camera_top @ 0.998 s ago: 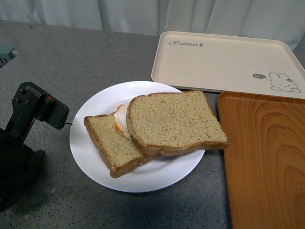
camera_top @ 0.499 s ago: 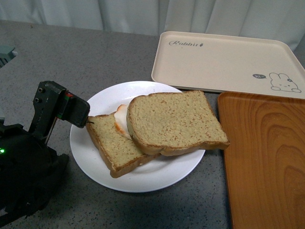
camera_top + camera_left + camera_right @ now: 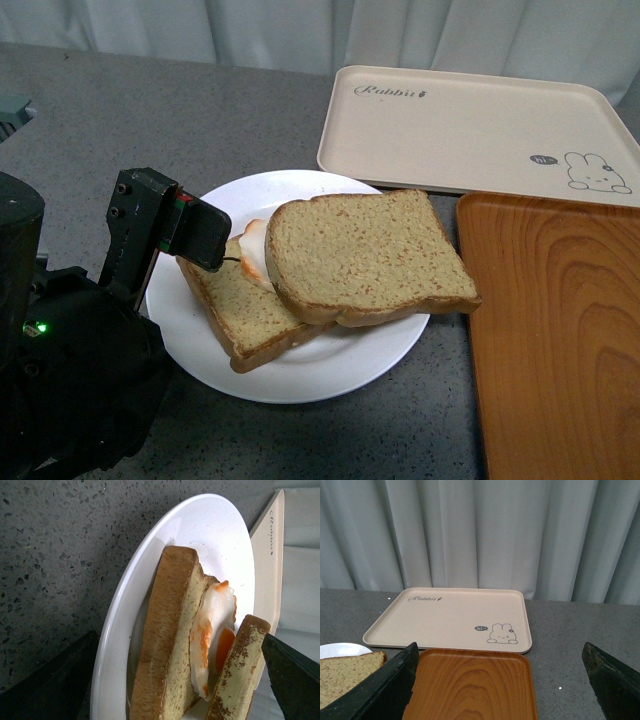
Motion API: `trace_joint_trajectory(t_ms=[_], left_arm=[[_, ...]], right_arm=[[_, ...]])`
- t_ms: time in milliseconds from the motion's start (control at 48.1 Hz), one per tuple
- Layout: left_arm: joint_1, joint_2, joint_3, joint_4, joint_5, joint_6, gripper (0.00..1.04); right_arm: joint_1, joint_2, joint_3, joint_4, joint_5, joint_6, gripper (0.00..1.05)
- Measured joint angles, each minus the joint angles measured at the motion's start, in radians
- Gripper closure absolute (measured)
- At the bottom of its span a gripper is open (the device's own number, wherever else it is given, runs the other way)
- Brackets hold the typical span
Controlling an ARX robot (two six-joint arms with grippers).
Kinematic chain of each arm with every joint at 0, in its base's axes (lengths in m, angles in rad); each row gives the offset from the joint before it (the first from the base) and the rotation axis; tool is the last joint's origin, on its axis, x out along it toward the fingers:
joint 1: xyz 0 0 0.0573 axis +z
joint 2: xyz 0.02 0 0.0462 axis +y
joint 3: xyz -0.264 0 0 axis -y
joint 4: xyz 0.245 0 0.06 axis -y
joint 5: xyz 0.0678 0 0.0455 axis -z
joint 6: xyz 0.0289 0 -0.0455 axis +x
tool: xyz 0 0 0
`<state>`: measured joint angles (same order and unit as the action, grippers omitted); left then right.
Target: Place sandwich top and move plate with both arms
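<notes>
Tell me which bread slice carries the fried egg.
The lower slice, lying flat on the plate; the sandwich top leans over it, face bare.

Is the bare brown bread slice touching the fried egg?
Touching. In the left wrist view the bare brown bread slice rests directly against the white-and-orange fried egg, with no gap between them.

Lab-like staged setup, grey speckled counter [image 3: 250, 110], pale curtain backdrop [image 3: 470, 530]

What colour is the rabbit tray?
The rabbit tray is beige; the right wrist view shows it best.
</notes>
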<state>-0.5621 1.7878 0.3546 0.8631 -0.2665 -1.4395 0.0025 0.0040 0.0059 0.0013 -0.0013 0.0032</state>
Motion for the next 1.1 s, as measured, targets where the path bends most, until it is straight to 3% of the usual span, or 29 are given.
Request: trace_joint_trajectory(t_ms=[416,624,790,957,1102], left_arm=[[-0.023,-0.002,-0.019,-0.016,-0.011,-0.042,0.07],[-0.018,-0.002,-0.025,-0.006,0.005,-0.077,0.49],[-0.008,0.005,-0.036,0.002,0.005,-0.089,0.70],[0.002,0.010,-0.042,0.010,0.006,-0.101,1.01],[0.005,0.008,-0.042,0.023,0.006,-0.102,1.01]], right_arm=[[0.000,0.000,0.000,0.000,0.000,0.000,0.09],[0.000,0.000,0.000,0.000,0.000,0.000,0.09],[0.000,0.000,0.000,0.000,0.000,0.000,0.09],[0.000,0.000,0.000,0.000,0.000,0.000,0.09],[0.000,0.000,0.000,0.000,0.000,0.000,0.09]])
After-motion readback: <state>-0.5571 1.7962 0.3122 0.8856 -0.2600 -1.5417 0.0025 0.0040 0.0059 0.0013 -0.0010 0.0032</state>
